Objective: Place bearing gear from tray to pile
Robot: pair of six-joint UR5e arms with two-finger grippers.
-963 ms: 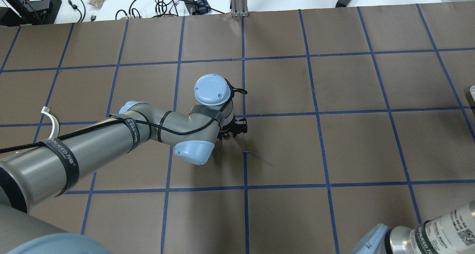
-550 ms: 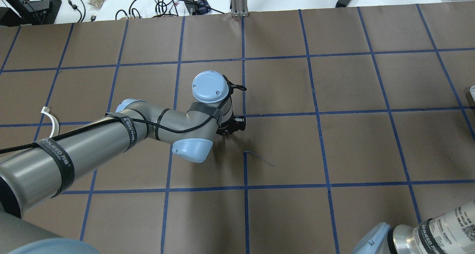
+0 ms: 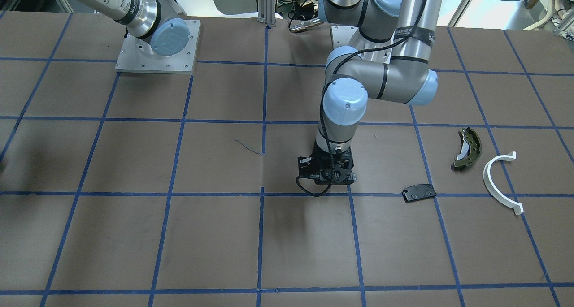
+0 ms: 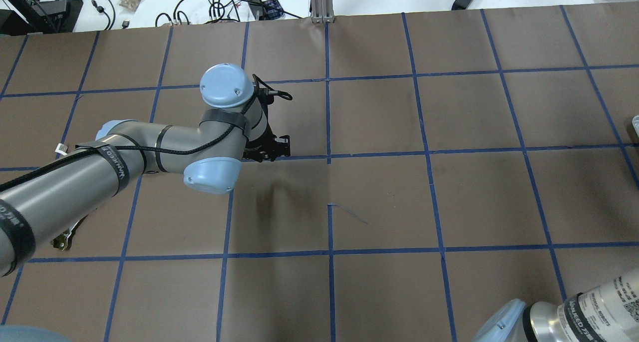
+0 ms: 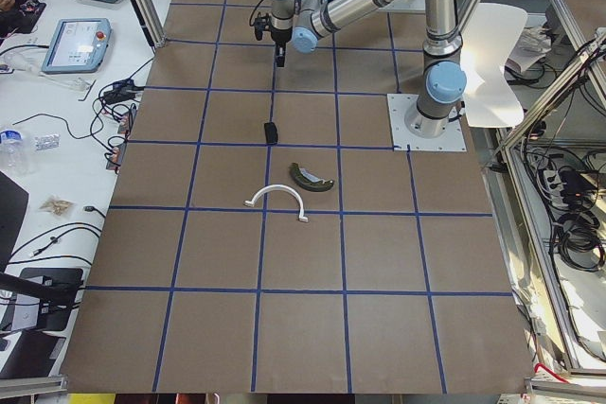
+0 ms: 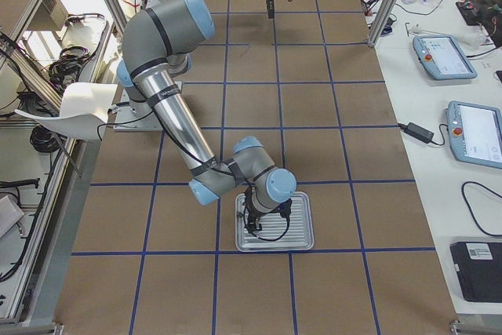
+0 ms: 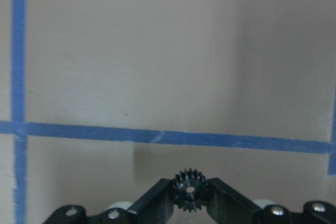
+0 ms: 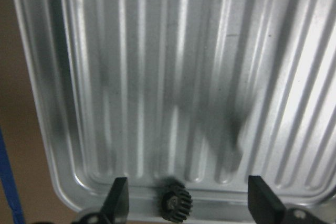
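Note:
My left gripper (image 7: 189, 203) is shut on a small black bearing gear (image 7: 189, 190) and holds it above the brown paper, near a blue tape line. It also shows in the front view (image 3: 326, 177) and the overhead view (image 4: 264, 151). The pile lies further to the robot's left: an olive-green brake shoe (image 3: 467, 148), a white plastic arc (image 3: 500, 181) and a black pad plate (image 3: 419, 192). My right gripper (image 8: 190, 199) is open over the ribbed metal tray (image 8: 184, 77), with a second black gear (image 8: 176, 201) between its fingers (image 8: 118, 198).
The tray (image 6: 300, 234) sits at the table's right end, under the right arm. In the overhead view the left arm hides most of the pile. Cables and tablets lie on the white bench (image 4: 150, 2) beyond the table's far edge.
My left arm has swung to the left and a little farther from the robot, carrying the gear toward the pile side. The right arm has moved down a little.

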